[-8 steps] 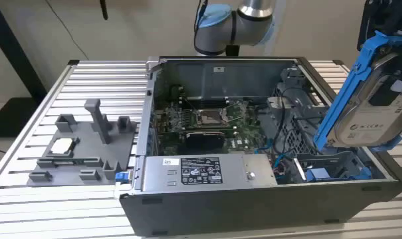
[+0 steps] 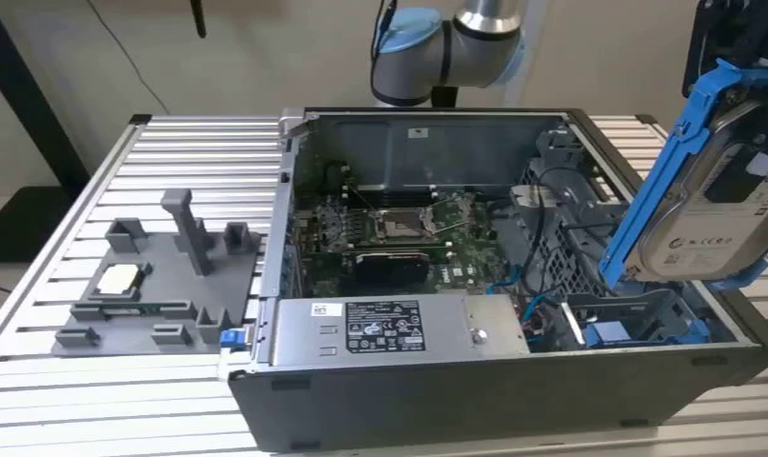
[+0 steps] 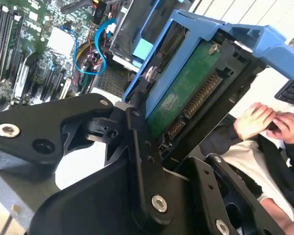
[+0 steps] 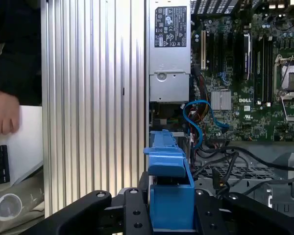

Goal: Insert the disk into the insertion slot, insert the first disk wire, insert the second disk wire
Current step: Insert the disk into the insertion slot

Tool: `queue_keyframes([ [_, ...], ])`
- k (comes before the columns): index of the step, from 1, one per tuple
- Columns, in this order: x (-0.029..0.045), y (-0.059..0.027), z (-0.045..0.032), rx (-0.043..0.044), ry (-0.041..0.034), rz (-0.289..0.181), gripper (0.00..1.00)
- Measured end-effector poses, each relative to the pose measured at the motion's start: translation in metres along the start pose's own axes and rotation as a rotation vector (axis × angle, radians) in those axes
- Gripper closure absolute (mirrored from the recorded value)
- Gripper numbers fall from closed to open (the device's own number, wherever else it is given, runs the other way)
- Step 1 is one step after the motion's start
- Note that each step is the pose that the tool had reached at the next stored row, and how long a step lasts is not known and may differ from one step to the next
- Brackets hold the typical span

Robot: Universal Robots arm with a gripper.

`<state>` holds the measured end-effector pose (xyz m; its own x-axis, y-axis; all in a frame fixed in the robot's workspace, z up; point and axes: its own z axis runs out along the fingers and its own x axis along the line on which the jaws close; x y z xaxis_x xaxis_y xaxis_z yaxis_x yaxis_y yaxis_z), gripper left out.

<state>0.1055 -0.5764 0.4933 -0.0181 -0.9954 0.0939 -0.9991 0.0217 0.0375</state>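
Black fingers [image 4: 135, 213] grip the disk [image 2: 720, 205] by its blue carrier, tilted above the computer case [image 2: 422, 116] at the exterior view's right, so I judge it needs squaring to the insertion slot [image 2: 631, 307], clear of the blue cables [image 4: 185, 115].

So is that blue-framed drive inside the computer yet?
Not yet. The disk hangs tilted, clamped in the gripper, above the open case and clear of its interior.

Open PC case [image 2: 485, 395] w/ mobo [image 2: 409, 228], PSU [image 2: 384, 328]; grey fixture [image 2: 155, 295] beside, on slatted table [image 2: 193, 152].
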Motion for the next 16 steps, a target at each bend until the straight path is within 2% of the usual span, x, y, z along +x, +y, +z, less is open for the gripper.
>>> queue_keyframes([
  [6, -0.0001, -0.0008, 0.0011, 0.0, 0.0001, 0.0, 0.67],
  [11, -0.0009, -0.0022, 0.0091, 0.0, -0.0014, 0.0, 0.67],
  [12, -0.0009, -0.0024, 0.0104, -0.0001, -0.0053, 0.0, 0.67],
  [13, -0.001, -0.0027, 0.0107, -0.0003, -0.0126, -0.001, 0.67],
  [16, -0.0011, -0.0037, 0.0117, -0.0009, -0.0517, -0.002, 0.67],
])
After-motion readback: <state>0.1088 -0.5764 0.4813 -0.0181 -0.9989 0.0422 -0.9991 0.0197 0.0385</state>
